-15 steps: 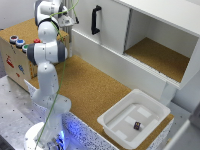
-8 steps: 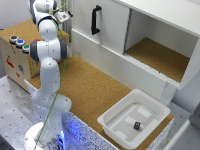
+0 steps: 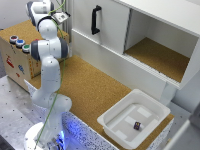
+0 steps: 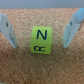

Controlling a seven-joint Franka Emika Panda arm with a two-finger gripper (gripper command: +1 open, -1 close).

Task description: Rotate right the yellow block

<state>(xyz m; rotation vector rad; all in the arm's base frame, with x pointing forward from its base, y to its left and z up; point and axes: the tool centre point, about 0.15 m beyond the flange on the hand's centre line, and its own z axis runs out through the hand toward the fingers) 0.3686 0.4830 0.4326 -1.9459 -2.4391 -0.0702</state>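
Observation:
In the wrist view a yellow block (image 4: 41, 39) with a black N on its upper face and an R on its near side rests on the cork surface. My gripper (image 4: 40, 30) hangs over it, open, one pale finger (image 4: 7, 30) on each side and clear gaps between fingers and block. The exterior view has the gripper (image 3: 62, 15) high at the back on its left, by the cabinet; the arm hides the yellow block there.
A white cabinet with a black handle (image 3: 94, 20) and an open compartment (image 3: 160, 55) stands behind the cork board. A white tray (image 3: 114, 120) holding a small dark object (image 3: 137, 125) sits at the front right. A cardboard box with coloured buttons (image 3: 17, 41) stands at the left.
The top of the arm has drifted slightly toward the exterior view's left and settled; nothing else has moved.

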